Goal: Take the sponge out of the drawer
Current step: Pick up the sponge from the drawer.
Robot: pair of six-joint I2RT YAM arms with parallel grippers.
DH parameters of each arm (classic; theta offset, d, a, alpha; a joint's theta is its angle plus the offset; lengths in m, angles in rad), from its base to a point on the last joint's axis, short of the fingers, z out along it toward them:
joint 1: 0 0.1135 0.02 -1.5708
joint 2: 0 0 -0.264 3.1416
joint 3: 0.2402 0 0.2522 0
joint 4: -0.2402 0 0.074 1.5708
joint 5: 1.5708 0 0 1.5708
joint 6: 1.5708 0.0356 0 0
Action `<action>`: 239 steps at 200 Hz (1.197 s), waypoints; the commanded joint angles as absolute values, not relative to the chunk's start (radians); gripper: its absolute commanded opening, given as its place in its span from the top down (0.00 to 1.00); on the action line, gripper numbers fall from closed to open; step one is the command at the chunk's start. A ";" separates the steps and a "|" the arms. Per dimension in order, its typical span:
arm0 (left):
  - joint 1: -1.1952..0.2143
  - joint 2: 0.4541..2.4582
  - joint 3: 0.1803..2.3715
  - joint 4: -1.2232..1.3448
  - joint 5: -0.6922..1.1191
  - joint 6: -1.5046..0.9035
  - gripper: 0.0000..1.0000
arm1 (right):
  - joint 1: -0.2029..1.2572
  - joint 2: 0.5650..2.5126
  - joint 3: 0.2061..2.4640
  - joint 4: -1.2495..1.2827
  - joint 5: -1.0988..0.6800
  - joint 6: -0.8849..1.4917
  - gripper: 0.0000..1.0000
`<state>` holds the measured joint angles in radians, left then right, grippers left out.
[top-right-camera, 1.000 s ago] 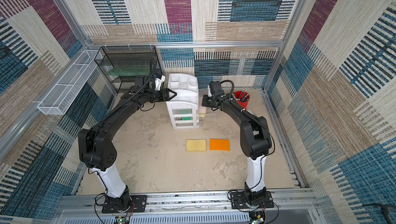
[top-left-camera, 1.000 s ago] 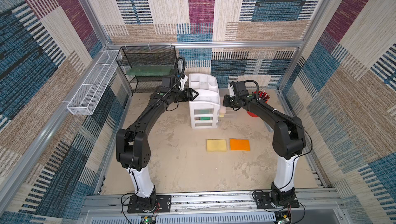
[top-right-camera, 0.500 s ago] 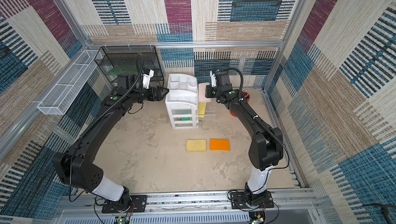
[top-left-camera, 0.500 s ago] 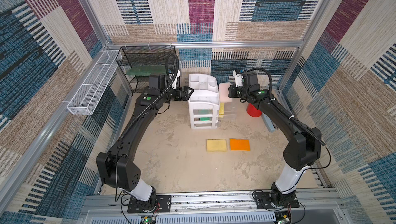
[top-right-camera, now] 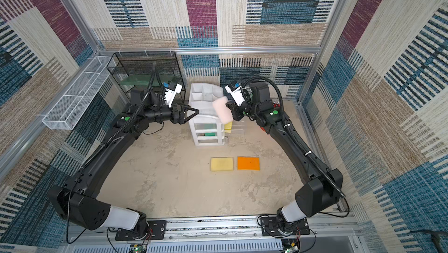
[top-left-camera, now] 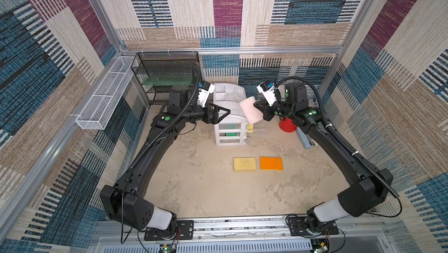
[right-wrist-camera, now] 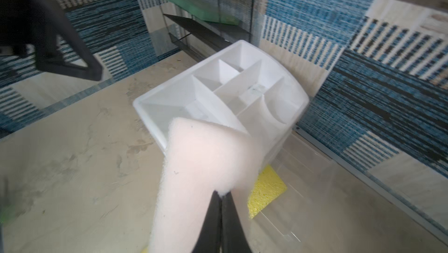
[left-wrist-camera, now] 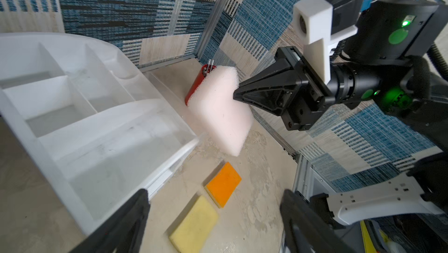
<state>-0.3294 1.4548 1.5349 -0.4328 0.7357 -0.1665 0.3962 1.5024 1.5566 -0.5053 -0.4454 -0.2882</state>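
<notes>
**Two arms flank the drawer tower, one with a pale sponge in its grip**

Two sponges, a yellow sponge [top-left-camera: 244,163] and an orange sponge [top-left-camera: 271,163], lie side by side on the counter [top-left-camera: 206,186], nearer its front edge than the drawer [top-left-camera: 230,128], which stands toward the back edge. The right pincer [top-left-camera: 257,108] is clenched on the pink-white sponge [top-left-camera: 251,109], holding it in the air beside the tower's top tray, clear of everything.

Only the right wrist view shows another bright yellow sponge [right-wrist-camera: 265,187] lying in a clear drawer pulled out at the tower's side; in both top views that is just a yellow sliver. The top views alone show something green behind the translucent fronts. The left wrist view gives the best look at the red cup [left-wrist-camera: 196,84] behind the held sponge.

The left pincer [top-left-camera: 224,114] hangs released, jaws spread, holding nothing, level with the tower's top on its other side. Both arms reach from the front rail in long arcs, forearms roughly level, pincers pointing inward at each other across the tower. A black wire shelf [top-left-camera: 167,75] stands at the back left corner.
</notes>
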 commanded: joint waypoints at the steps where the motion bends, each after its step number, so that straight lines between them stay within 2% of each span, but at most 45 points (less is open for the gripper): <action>1: -0.354 1.456 1.544 -0.482 0.762 -0.086 0.14 | 0.445 1.477 1.545 -0.581 -0.557 -0.425 0.99; 35: -0.367 1.461 1.541 -0.518 0.788 -0.047 0.16 | 0.524 1.459 1.525 -0.601 -0.526 -0.460 0.96; 100: -0.404 1.520 1.548 -0.600 0.779 0.017 0.24 | 0.558 1.495 1.570 -0.642 -0.520 -0.487 0.96; 117: -0.408 1.533 1.555 -0.602 0.778 0.018 0.39 | 0.558 1.501 1.574 -0.640 -0.529 -0.492 0.96; 133: -0.410 1.538 1.561 -0.598 0.784 0.017 0.66 | 0.558 1.507 1.577 -0.631 -0.541 -0.495 0.95; 149: -0.411 1.534 1.556 -0.583 0.776 0.004 0.89 | 0.558 1.508 1.572 -0.600 -0.518 -0.475 0.90; 153: -0.411 1.532 1.553 -0.578 0.771 0.000 0.95 | 0.557 1.507 1.571 -0.593 -0.507 -0.469 0.85; 157: -0.411 1.529 1.548 -0.569 0.761 -0.005 1.00 | 0.555 1.506 1.571 -0.583 -0.493 -0.462 0.75; 162: -0.411 1.523 1.543 -0.563 0.748 -0.016 1.00 | 0.552 1.502 1.568 -0.566 -0.463 -0.434 0.68; 171: -0.410 1.514 1.530 -0.552 0.721 -0.036 1.00 | 0.543 1.495 1.569 -0.540 -0.415 -0.377 0.65; 180: -0.411 1.498 1.508 -0.534 0.686 -0.066 1.00 | 0.528 1.478 1.558 -0.496 -0.363 -0.321 0.56; 193: -0.411 1.465 1.458 -0.482 0.621 -0.135 1.00 | 0.498 1.438 1.506 -0.400 -0.297 -0.242 0.51; 204: -0.411 1.430 1.406 -0.433 0.568 -0.217 1.00 | 0.464 1.392 1.443 -0.299 -0.262 -0.171 0.36; 239: -0.411 1.282 1.191 -0.328 0.410 -0.474 1.00 | 0.352 1.270 1.242 -0.034 -0.170 0.026 0.31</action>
<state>-0.4126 1.3640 1.2991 -0.4446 0.5388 -0.2493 0.3992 1.3205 1.3270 -0.2813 -0.2878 -0.1585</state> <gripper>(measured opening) 0.079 0.665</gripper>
